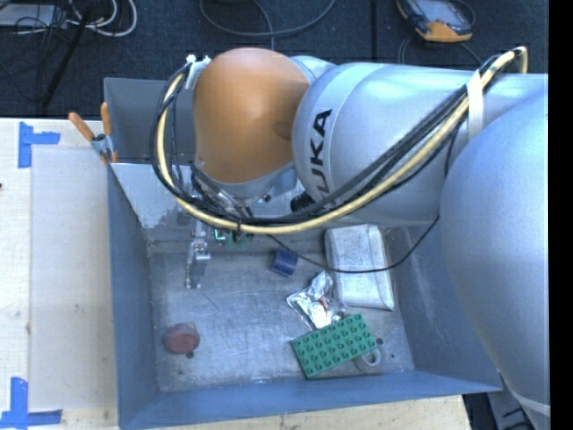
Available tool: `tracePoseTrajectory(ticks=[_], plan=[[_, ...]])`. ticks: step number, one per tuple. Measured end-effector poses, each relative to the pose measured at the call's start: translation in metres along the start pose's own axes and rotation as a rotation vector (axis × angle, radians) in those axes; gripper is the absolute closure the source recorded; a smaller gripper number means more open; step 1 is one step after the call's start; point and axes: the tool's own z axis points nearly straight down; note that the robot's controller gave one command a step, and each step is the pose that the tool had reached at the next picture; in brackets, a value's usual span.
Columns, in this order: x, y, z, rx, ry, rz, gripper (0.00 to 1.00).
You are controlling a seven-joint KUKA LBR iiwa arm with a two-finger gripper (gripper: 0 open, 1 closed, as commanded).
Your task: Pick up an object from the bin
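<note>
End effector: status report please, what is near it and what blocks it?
End effector low over bin floor, upper left. Nearest: small blue piece right of it, reddish-brown disc nearer the camera. Neither touches it.

**Camera Placement**

A single camera is mounted above the grey bin (233, 334) and looks down with a slight sideways tilt. Range is close: the bin spans most of the view. The arm (403, 141) enters from the right, covering the bin's upper right part.

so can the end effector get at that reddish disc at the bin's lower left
Probably yes: the reddish disc lies alone on bare bin floor, with nothing lying between it and the end effector.
</note>
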Motion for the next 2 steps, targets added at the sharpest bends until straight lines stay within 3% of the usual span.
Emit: tracePoseTrajectory(ticks=[1,2], plan=[[0.0556,-0.0261,0.1437,0.002,0.002,-0.111,0.0],[0.0522,-0.0261,0.139,-0.001,-0.006,-0.106,1.0]])
